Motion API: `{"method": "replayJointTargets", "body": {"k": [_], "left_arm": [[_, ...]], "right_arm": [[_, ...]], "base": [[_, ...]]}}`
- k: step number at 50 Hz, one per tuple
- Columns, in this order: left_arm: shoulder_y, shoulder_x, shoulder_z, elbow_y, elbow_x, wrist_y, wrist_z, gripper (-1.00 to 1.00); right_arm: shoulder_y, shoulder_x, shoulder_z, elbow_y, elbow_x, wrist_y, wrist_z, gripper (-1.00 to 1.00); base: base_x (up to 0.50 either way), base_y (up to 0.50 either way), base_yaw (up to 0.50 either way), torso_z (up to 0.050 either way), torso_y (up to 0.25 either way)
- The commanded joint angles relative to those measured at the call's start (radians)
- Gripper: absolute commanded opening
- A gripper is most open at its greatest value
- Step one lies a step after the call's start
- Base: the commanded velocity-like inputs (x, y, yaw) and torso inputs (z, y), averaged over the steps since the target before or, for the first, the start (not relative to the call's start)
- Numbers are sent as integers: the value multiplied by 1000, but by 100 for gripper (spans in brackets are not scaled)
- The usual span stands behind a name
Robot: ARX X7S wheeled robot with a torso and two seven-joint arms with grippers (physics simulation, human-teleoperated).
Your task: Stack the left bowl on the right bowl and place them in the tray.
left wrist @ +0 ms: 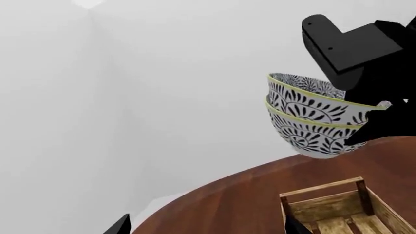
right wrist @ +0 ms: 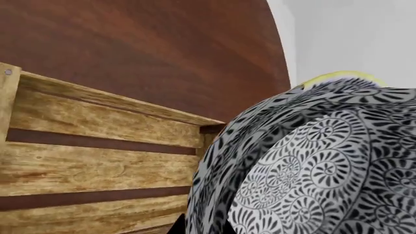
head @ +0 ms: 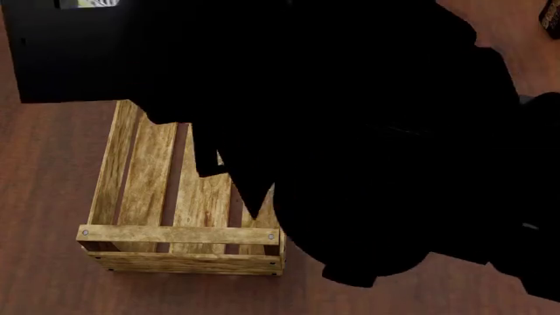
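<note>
Two white bowls with a black leaf pattern are nested, the upper bowl [left wrist: 304,91] sitting in the lower bowl [left wrist: 312,136]. My right gripper [left wrist: 373,116] is shut on their rims at the far side and holds the stack in the air above the light-wood slatted tray [left wrist: 325,204]. In the right wrist view the bowl's inside [right wrist: 312,165] fills the near side, with the tray's slats [right wrist: 78,122] just beyond it. My left gripper [left wrist: 206,230] is open and empty, over the table beside the tray's end. In the head view my arms hide the bowls.
The tray [head: 175,234] lies lengthwise on the dark brown wooden table [head: 44,197]. The table's rounded edge [left wrist: 195,192] runs close to the tray's end, with pale floor beyond. A small dark object [head: 551,20] sits at the far right.
</note>
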Motion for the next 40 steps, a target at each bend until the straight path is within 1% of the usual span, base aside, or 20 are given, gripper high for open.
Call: {"method": "replayJointTargets", "body": {"k": [1, 3, 8, 15, 20, 25, 30, 36, 40], "left_arm": [[4, 0, -13, 0, -16, 9, 4, 100], [-3, 0, -13, 0, -17, 3, 8, 100], [41, 0, -26, 0, -21, 50, -8, 100], [35, 0, -29, 0, -29, 46, -4, 100], [89, 0, -51, 0, -44, 103, -24, 100], [95, 0, -52, 0, -42, 111, -28, 100], [89, 0, -58, 0, -48, 105, -23, 100], [28, 0, -40, 0, -43, 40, -1, 100], [26, 0, -37, 0, -41, 35, 0, 100]], "right_arm": [[-5, -88, -18, -6, -36, 14, -14, -100], [1, -111, -39, -1, -22, 51, -39, -100], [-11, -147, -79, 47, -54, 30, -44, -100], [-31, -186, -103, 90, -69, 27, -43, -100], [-60, -214, -122, 113, -86, 15, -29, -100], [-86, -238, -152, 145, -110, 0, -20, -100], [-92, -242, -197, 187, -148, -23, -18, -100], [-126, -244, -210, 204, -149, -19, -10, -100], [-149, -244, -232, 227, -163, -30, -4, -100]], "base": [[0, 0, 0, 0, 0], [0, 0, 0, 0, 5], [0, 0, 0, 0, 0], [0, 0, 0, 2, 1], [0, 0, 0, 0, 0], [0, 0, 0, 0, 2], [0, 0, 0, 0, 0], [0, 0, 0, 0, 2], [0, 0, 0, 0, 0]]}}
